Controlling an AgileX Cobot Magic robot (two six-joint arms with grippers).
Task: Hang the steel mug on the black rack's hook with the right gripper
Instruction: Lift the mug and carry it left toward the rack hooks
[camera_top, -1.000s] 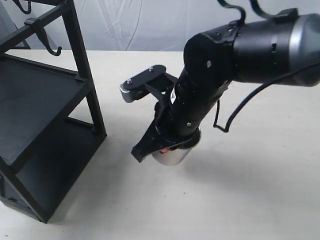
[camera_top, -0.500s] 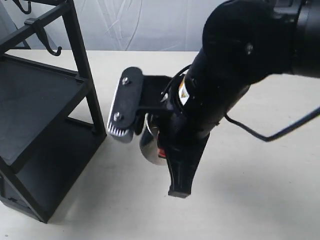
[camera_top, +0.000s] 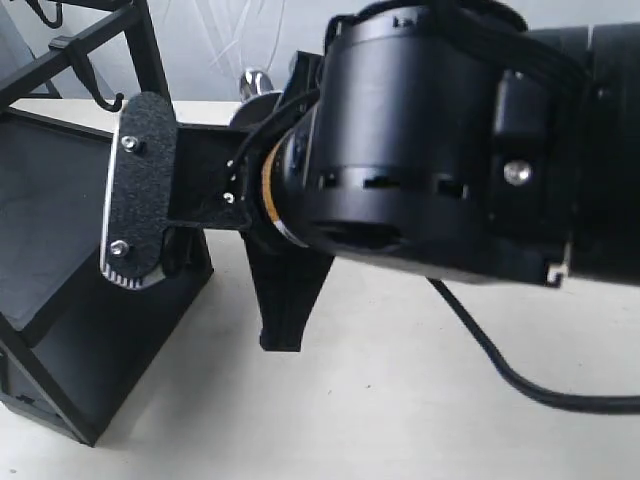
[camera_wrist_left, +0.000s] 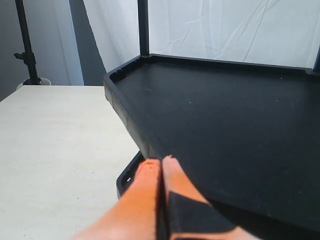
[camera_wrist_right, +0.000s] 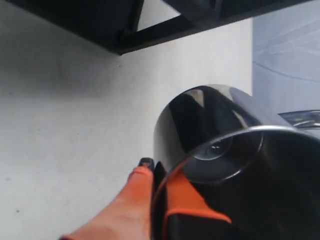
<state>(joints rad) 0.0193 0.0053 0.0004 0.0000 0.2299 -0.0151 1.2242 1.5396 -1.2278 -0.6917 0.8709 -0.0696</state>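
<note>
So my right tool (camera_wrist_right: 155, 200) is clamped on the steel mug (camera_wrist_right: 220, 135) — one orange finger (camera_wrist_right: 131, 200) outside the wall, the other inside, rim pinched between them. The mug is up off the counter (camera_wrist_right: 60, 125), tipped so its shiny inside faces my wrist camera, with the black rack (camera_wrist_right: 165, 20) beyond it. From the outside camera my arm fills most of the shot; only a small bit of shiny steel (camera_top: 256, 80) peeks over the top of it, so I can't tell how near that is to the hook (camera_top: 100, 92) on the rack's bar. My left tool (camera_wrist_left: 161, 167) is pressed closed on nothing — its tips sit right beside the edge of a rack shelf (camera_wrist_left: 225, 130).
</note>
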